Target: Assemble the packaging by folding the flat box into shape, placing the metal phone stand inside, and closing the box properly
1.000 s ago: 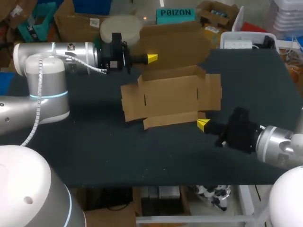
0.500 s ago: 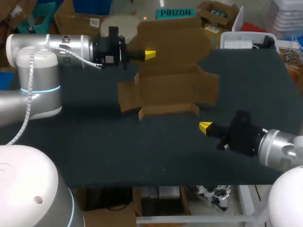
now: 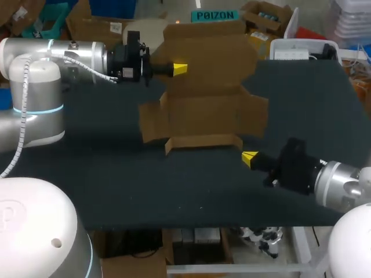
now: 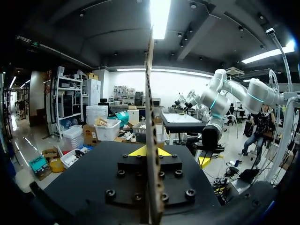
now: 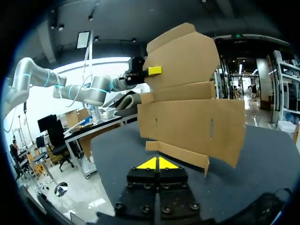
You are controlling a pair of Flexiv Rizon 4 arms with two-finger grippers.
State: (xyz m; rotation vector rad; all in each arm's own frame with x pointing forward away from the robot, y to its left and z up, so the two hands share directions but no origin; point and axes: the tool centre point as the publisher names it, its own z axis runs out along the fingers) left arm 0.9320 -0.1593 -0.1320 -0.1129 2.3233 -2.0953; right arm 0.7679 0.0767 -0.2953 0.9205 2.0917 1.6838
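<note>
The flat brown cardboard box (image 3: 206, 110) is partly unfolded at the table's middle, its tall lid panel (image 3: 208, 52) raised toward the back. My left gripper (image 3: 180, 68) is shut on that panel's left edge; in the left wrist view the cardboard (image 4: 150, 117) runs edge-on between the yellow tips of that gripper (image 4: 149, 151). My right gripper (image 3: 249, 156) is shut and empty, just off the box's front right corner, not touching it. From the right wrist, the box (image 5: 192, 112) stands ahead of the right gripper (image 5: 158, 163), with the left gripper (image 5: 154, 71) on its upper edge. No phone stand shows.
A white bin (image 3: 293, 49) sits at the table's back right corner. The dark table mat (image 3: 174, 191) stretches bare in front of the box and to its right (image 3: 313, 104).
My left arm has drawn the box leftward and raised its lid panel more upright. The box's front flap has come away from the right gripper, which has barely moved.
</note>
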